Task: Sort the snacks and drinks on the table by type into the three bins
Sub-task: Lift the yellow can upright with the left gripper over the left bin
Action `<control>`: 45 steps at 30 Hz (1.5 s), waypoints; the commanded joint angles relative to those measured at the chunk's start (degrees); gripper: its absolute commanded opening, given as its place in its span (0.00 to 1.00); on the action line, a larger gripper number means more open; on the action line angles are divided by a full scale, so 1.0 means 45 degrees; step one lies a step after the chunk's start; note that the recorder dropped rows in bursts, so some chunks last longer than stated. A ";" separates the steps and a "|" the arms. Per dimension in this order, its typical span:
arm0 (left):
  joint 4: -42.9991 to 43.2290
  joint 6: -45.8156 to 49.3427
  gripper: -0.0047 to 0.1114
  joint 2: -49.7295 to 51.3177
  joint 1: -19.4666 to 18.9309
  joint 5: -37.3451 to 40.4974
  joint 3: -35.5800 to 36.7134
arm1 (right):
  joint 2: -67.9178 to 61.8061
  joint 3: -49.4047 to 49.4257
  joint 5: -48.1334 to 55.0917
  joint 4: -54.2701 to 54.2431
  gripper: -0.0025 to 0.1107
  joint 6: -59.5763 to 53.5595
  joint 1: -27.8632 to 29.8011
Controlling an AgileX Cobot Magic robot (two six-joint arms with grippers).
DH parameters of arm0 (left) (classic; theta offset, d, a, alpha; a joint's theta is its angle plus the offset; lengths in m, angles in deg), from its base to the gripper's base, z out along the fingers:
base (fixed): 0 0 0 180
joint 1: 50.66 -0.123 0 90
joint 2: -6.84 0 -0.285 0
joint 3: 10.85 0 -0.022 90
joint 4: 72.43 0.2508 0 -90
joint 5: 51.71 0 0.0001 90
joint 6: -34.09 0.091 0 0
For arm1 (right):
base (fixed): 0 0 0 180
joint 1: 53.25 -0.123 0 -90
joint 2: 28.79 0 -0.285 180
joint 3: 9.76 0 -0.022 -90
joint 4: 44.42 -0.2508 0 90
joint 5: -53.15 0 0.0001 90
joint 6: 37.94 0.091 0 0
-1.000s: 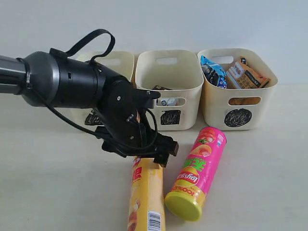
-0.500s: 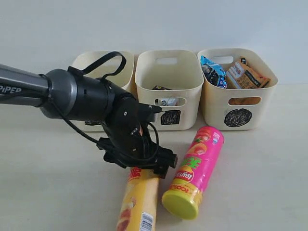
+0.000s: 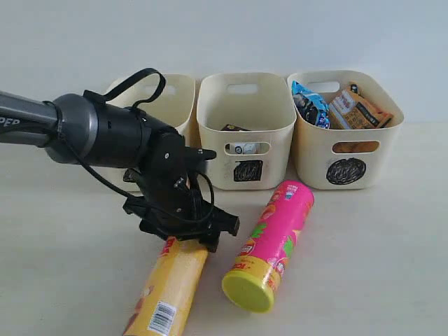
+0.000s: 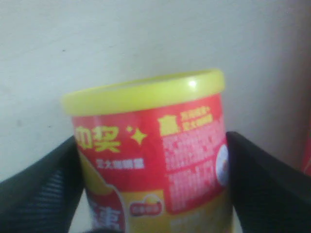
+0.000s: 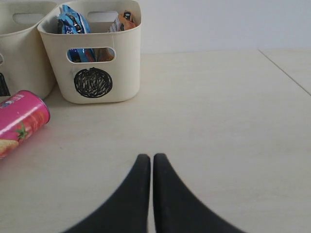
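The yellow chip tube (image 3: 168, 290) lies on the table (image 3: 371, 273), its far end between the fingers of my left gripper (image 3: 183, 236). In the left wrist view both black jaws press the sides of this yellow tube (image 4: 150, 145) just below its yellow lid. Beside it lies the pink chip tube (image 3: 269, 241), yellow lid toward the front. The blue bag (image 3: 311, 103) and orange bag (image 3: 357, 108) stand in the circle bin (image 3: 308, 150). Cartons (image 3: 234, 128) show in the square bin (image 3: 210, 115). My right gripper (image 5: 151, 158) is shut and empty over bare table.
The triangle bin (image 3: 180, 91) stands behind my left arm, its mark mostly hidden. The three bins form a row along the back wall. The pink tube (image 5: 19, 119) lies left of the right gripper, with the circle bin (image 5: 124, 63) beyond it.
My left gripper has narrowed onto the yellow tube and shifted left, swinging the tube's near end leftward. The pink tube rolled a little to the left. The right gripper stayed still.
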 commanded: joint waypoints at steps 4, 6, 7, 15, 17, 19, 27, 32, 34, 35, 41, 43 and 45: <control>0.0015 0.0245 0.19 -0.0013 -0.0095 0.0153 -0.0086 | 0.0061 0.0056 -0.0082 0.0025 0.02 -0.0038 0.0031; 0.0156 0.0510 0.08 -0.0013 -0.0095 0.0248 -0.0086 | 0.0061 0.0056 -0.0082 0.0025 0.02 -0.0038 0.0031; 0.0262 0.0514 0.08 -0.0013 -0.0095 0.0283 -0.0086 | 0.0061 0.0056 -0.0082 0.0025 0.02 -0.0038 0.0031; 0.0585 0.0916 0.08 -0.0510 -0.0265 0.0895 -0.0086 | 0.0061 0.0056 -0.0082 0.0025 0.02 -0.0038 0.0031; 0.0343 0.1806 0.08 -0.1174 -0.0265 0.1015 -0.0086 | 0.0061 0.0056 -0.0082 0.0025 0.02 -0.0038 0.0031; 0.0141 0.2557 0.08 -0.1699 -0.0265 0.1389 -0.0086 | 0.0061 0.0056 -0.0082 0.0025 0.02 -0.0038 0.0031; 0.0072 0.3876 0.08 -0.4124 -0.0948 0.2801 -0.0086 | 0.0061 0.0056 -0.0082 0.0025 0.02 -0.0038 0.0031; -0.1102 0.5225 0.08 -0.5766 -0.1495 0.3144 -0.0086 | 0.0061 0.0056 -0.0082 0.0025 0.02 -0.0038 0.0031; -0.1124 0.5462 0.08 -0.6466 -0.1938 0.3193 -0.0086 | 0.0061 0.0056 -0.0082 0.0025 0.02 -0.0038 0.0031; -0.1124 0.5543 0.08 -0.6694 -0.2112 0.3160 -0.0086 | 0.0061 0.0056 -0.0082 0.0025 0.02 -0.0038 0.0031; -0.1465 0.6219 0.08 -0.7347 -0.3468 0.2769 -0.1194 | 0.0061 0.0056 -0.0082 0.0025 0.02 -0.0038 0.0031; -0.1809 0.6636 0.08 -0.7347 -0.3834 0.2769 -0.1894 | 0.0061 0.0056 -0.0082 0.0025 0.02 -0.0038 0.0031; -0.2050 0.6932 0.08 -0.7347 -0.4159 0.2681 -0.2571 | 0.0061 0.0056 -0.0082 0.0025 0.02 -0.0038 0.0031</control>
